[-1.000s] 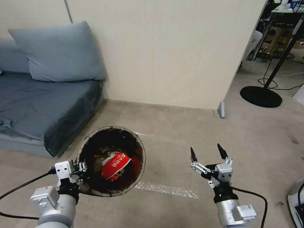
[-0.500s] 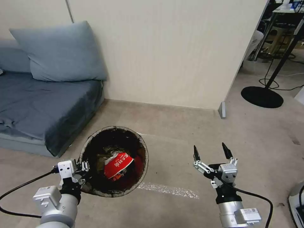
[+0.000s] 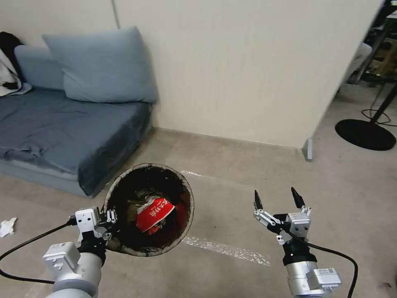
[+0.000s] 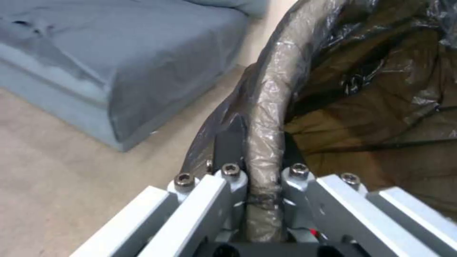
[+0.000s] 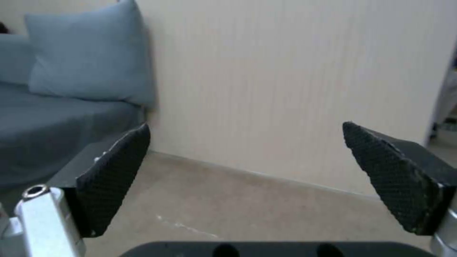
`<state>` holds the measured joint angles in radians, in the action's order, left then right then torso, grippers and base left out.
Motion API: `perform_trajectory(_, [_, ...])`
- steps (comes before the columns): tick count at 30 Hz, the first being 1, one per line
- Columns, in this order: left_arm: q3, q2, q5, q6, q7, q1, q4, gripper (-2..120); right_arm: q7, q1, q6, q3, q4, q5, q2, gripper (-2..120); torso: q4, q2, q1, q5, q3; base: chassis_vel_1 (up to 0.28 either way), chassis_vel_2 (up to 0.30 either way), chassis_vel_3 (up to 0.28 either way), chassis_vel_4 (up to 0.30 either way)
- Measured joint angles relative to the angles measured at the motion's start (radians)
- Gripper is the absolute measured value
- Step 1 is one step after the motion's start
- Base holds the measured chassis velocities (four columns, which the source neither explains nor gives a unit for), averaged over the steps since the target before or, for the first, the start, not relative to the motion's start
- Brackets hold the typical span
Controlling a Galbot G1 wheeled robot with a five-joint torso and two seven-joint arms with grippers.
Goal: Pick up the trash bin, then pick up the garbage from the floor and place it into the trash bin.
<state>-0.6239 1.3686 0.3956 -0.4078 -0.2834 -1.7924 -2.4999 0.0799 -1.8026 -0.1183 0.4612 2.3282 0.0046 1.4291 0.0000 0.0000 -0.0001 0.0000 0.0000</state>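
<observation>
Clamping the lined rim, the left gripper (image 4: 264,167) holds the trash bin (image 3: 184,186) above the floor, beside the sofa (image 3: 62,132). A red-and-white carton (image 3: 154,213) lies inside. The right gripper (image 3: 277,199) hovers alongside, fingers spread, empty. What may be a tissue (image 3: 7,227) lies on the floor, far left.

Two silver-grey cylindrical arms with black wrist collars and black cables; left gripper (image 3: 111,224) silver with hex screws; right gripper (image 3: 277,199) silver links, black textured pointed fingertips (image 5: 400,178).
</observation>
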Motion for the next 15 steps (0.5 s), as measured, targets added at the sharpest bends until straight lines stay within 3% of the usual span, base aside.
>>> perform_trajectory(15, [-0.002, 0.004, 0.001, -0.003, 0.0, -0.006, 0.0, 3, 0.0, 0.01, 0.007, -0.007, -0.011, 0.011, -0.011, 100, 0.0, 0.0, 0.0, 0.0, 0.0, 0.065, 0.072, 0.066, 0.072])
